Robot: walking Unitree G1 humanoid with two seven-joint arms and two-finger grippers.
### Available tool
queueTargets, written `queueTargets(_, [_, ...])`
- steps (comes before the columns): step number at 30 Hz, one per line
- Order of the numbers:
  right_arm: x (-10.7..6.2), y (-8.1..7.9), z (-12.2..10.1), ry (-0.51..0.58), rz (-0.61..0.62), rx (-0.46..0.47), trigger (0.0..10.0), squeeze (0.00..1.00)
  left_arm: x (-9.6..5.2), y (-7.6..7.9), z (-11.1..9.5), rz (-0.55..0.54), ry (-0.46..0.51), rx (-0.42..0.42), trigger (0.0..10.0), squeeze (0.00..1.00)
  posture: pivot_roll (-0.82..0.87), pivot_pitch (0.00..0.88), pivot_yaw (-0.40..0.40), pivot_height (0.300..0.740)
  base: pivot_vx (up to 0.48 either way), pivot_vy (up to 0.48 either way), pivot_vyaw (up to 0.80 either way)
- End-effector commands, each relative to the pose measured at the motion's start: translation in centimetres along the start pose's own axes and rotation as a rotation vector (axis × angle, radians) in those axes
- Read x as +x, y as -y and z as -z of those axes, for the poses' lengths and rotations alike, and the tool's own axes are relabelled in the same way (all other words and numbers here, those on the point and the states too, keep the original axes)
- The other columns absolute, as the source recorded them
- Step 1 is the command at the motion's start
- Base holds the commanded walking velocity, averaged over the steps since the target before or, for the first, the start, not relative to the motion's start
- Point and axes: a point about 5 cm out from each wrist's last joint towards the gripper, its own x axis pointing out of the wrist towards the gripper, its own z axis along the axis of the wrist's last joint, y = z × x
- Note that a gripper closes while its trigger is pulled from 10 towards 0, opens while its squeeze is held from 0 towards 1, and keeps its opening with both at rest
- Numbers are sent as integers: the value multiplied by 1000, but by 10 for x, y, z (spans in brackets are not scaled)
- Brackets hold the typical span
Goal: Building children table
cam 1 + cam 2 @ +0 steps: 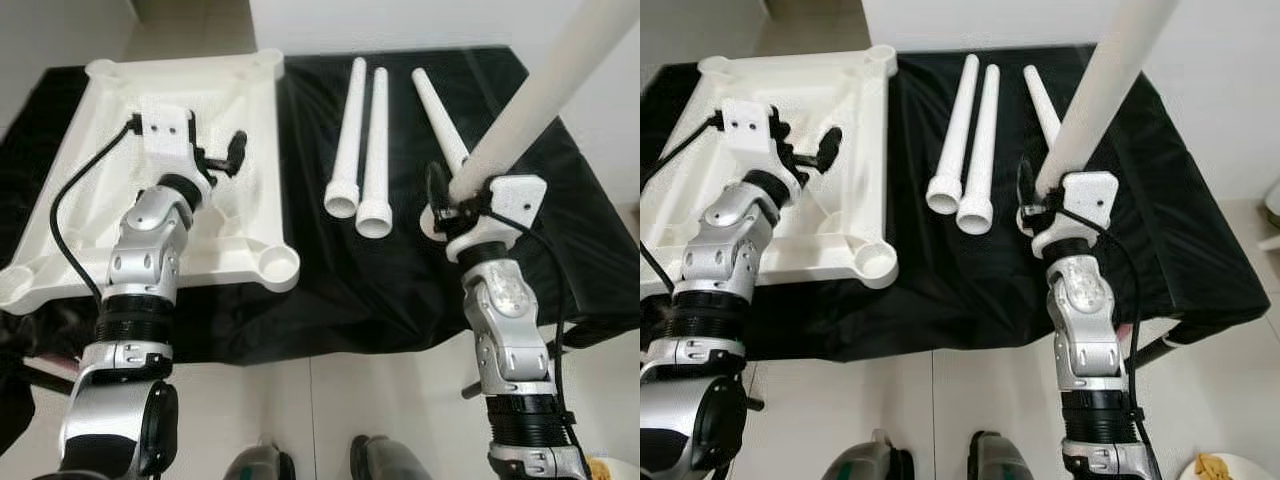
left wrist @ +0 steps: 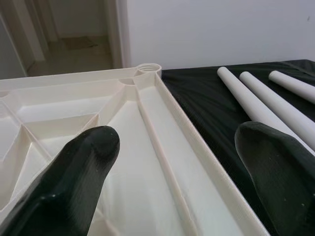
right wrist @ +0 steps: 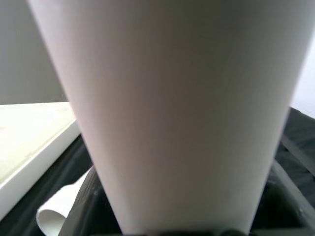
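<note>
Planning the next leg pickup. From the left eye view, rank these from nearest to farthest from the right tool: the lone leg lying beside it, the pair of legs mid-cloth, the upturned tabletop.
1. Lone leg: lying on the black cloth, right against the right tool, which grips a raised leg.
2. Pair of legs: side by side, toward the robot's left.
3. Upturned tabletop: farthest left, under the left tool.

The table leg [image 1: 540, 95] clamped in the right gripper [image 1: 447, 205] runs off the top edge of the head views, so its far end is cut off. In the right wrist view it sits so close it's a soft blur, hiding most of what's behind it. That gripper also covers the wide end of the third loose leg [image 1: 437, 108]. The left gripper [image 1: 228, 155] and its arm hide part of the tabletop's [image 1: 100, 120] ribbed underside.
</note>
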Motion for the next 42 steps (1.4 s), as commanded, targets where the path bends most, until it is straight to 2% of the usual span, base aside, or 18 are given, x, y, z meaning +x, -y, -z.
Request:
queueTargets(1, [1,-1,-4,22,-8,9,10000,0,-1,-3,2,-19,-13,-8,10000,0,-34,119,73,740,0,0,0])
queueTargets(24, [3,-3,-3,25,-17,5,10000,0,-1,-5,2,-39,-27,-14,10000,0,-29,120,75,740,0,302,0])
queueTargets(42, [3,-4,-3,29,-21,5,10000,0,-1,-1,-3,-18,-13,60,10000,0,-29,120,75,740,0,0,0])
